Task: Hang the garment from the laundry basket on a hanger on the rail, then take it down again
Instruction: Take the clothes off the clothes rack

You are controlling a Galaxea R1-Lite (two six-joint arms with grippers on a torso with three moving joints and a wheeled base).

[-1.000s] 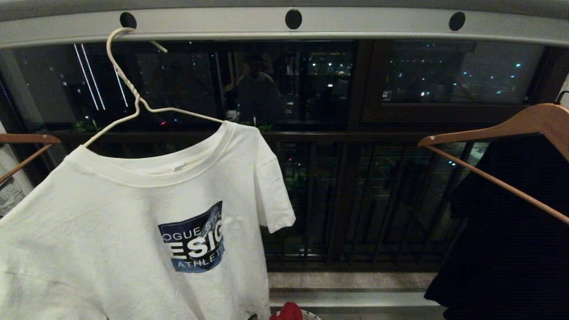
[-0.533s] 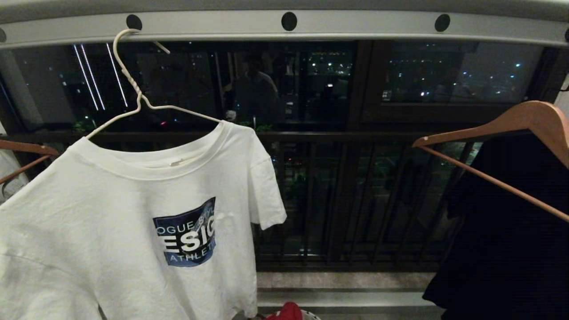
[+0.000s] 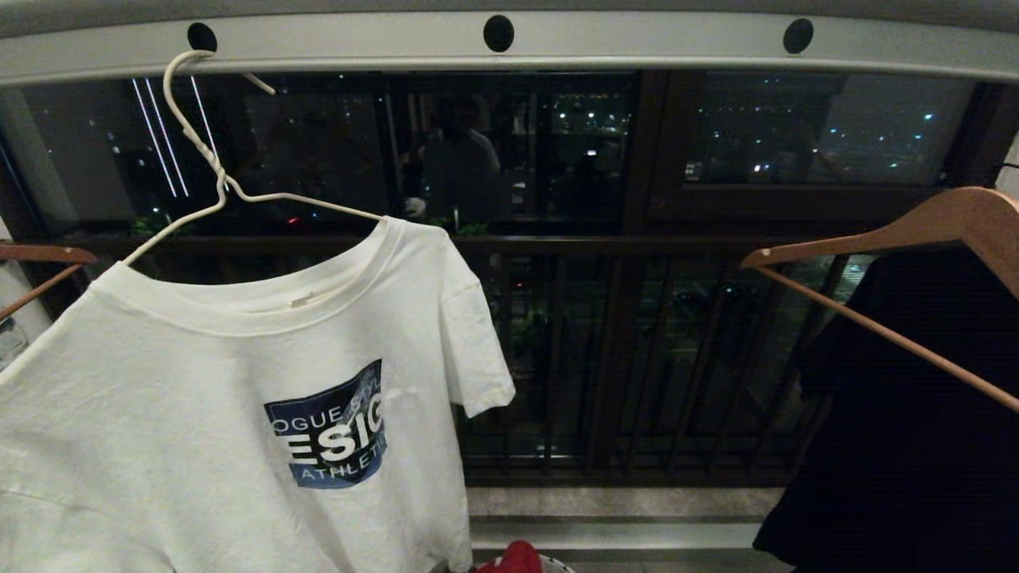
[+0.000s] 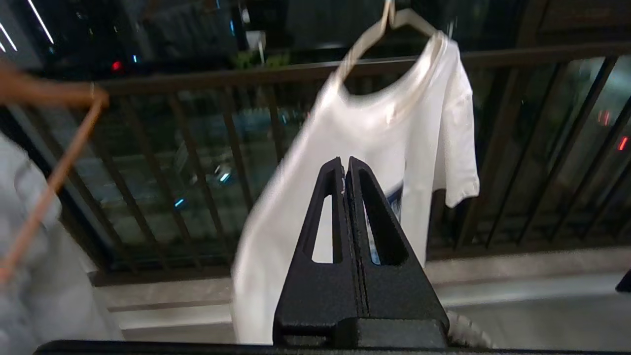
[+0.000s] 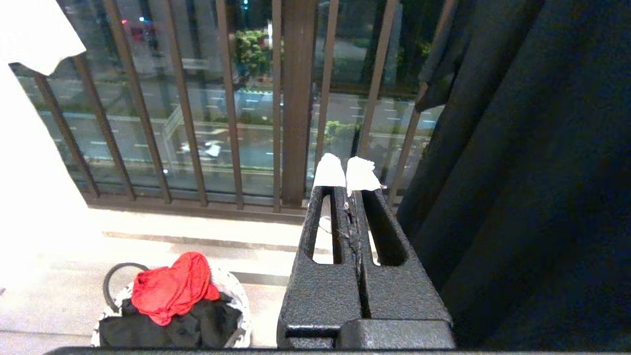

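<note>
A: What sits closest to the robot?

B: Its two grippers, both with fingers pressed together and nothing between them. The left gripper (image 4: 346, 165) points toward the hanging shirt without touching it. The right gripper (image 5: 346, 177), white tape on its fingertips, points at the balcony bars, just beside a large black garment (image 5: 532, 148).

A: And on the floor?

B: The laundry basket (image 5: 231, 315), small and round with white lattice sides and a dark loop handle. A red cloth (image 5: 170, 286) lies on top of dark clothing inside it. In the head view only the top of the red cloth shows at the bottom edge.

A: Where is the T-shirt?

B: The garment (image 3: 239, 398), white with a dark blue chest graphic, hangs on the hanger (image 3: 215, 171). Both wire shoulders go into the neck opening, and the shirt hangs slanted. Its short sleeve falls free toward the middle.

A: What holds the hanger up?

B: Its hook is on the rail (image 3: 637, 44), the pale grey bar with round dark holes, through one hole.

A: Anything to the sides?

B: A brown wooden hanger (image 3: 915, 231) carries the black garment on the right; the end of another wooden hanger (image 3: 40, 259) shows at the left edge.

A: And farthest back?

B: The dark brown balcony railing (image 3: 621, 350), then night windows with city lights.
</note>
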